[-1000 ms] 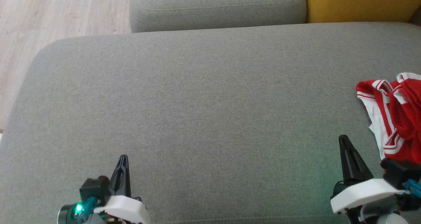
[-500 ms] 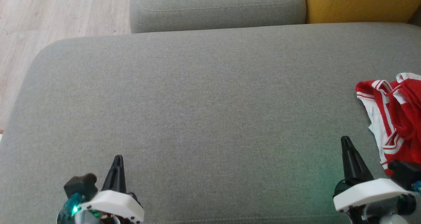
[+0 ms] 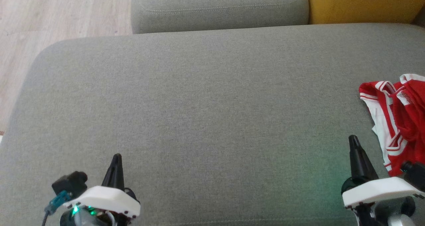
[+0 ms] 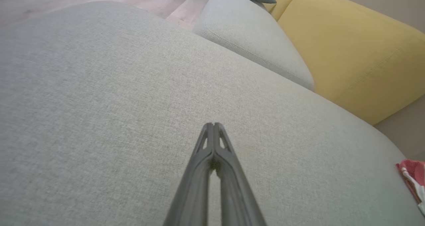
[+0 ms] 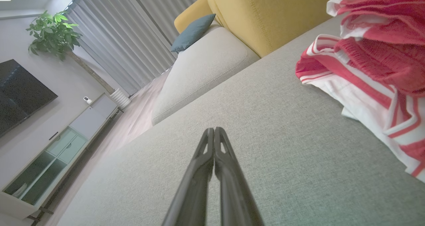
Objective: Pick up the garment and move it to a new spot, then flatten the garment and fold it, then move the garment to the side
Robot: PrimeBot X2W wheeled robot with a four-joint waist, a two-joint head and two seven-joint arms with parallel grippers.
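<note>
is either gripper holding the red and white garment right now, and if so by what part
Nothing is held. The left gripper and right gripper are both shut on nothing over the grey cushion; the garment lies crumpled beside the right one, ungripped.

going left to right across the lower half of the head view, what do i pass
left end effector → bare grey seat cushion → right end effector → red and white garment

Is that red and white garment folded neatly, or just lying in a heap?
In a heap: the garment lies bunched on the grey cushion, its stripes crooked and layers overlapping unevenly.
</note>
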